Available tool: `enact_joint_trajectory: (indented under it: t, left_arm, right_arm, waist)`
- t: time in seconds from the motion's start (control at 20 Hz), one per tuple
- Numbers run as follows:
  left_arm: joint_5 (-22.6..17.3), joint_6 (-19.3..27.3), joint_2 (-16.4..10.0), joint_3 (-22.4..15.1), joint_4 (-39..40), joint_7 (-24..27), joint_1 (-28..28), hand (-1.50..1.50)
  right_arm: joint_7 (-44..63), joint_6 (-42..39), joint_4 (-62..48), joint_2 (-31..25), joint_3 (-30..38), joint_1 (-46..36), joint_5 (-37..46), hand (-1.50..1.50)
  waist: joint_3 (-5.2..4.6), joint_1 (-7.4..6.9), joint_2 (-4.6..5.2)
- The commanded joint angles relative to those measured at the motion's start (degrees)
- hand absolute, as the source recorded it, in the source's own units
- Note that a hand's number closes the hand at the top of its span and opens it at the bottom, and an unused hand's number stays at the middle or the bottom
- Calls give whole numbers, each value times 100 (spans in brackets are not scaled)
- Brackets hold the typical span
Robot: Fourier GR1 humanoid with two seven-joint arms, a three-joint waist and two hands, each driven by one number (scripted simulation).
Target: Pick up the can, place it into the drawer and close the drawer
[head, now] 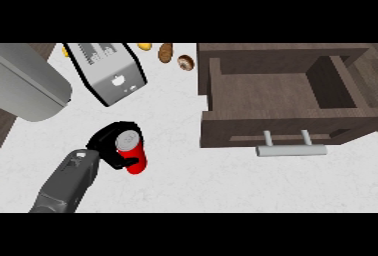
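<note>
A red can (136,159) with a silver top stands on the white counter (221,185), left of the middle. My left hand (108,141) comes in from the lower left and its black fingers are curled round the can's upper part, hiding part of its side. The dark wooden drawer (280,85) stands pulled out at the right with its inside bare, and its metal handle (291,149) faces the front. The can is well to the left of the drawer's front panel. My right hand does not show.
A silver toaster (108,70) lies behind the can. A large grey appliance (28,87) fills the far left. Small bread rolls (166,52) and a doughnut (185,62) lie at the back, by the drawer cabinet's corner.
</note>
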State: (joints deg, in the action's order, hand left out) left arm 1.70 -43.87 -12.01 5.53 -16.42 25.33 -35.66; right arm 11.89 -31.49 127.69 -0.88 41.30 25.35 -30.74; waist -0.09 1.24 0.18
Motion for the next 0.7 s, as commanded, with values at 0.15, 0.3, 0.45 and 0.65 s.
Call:
enact_joint_trajectory:
  t: [0.15,0.3,0.45,0.65]
  left_arm:
    - [-460,-219,215,330,-296,158,-160,150]
    - [-1018,1303,338,1028,-472,256,226,150]
    - [-1364,2460,405,1556,-630,648,341,150]
    - [-1442,2992,836,1422,-1408,318,451,150]
  right_arm:
    - [24,-69,55,-26,231,118,-200,-150]
    - [146,98,192,85,83,143,6,-150]
    - [112,185,114,86,84,112,-84,-150]
    - [-159,306,275,86,-337,521,64,-150]
  waist:
    - [4,-20,-7]
    - [13,-220,-61]
    - [16,-264,-62]
    - [22,-178,-84]
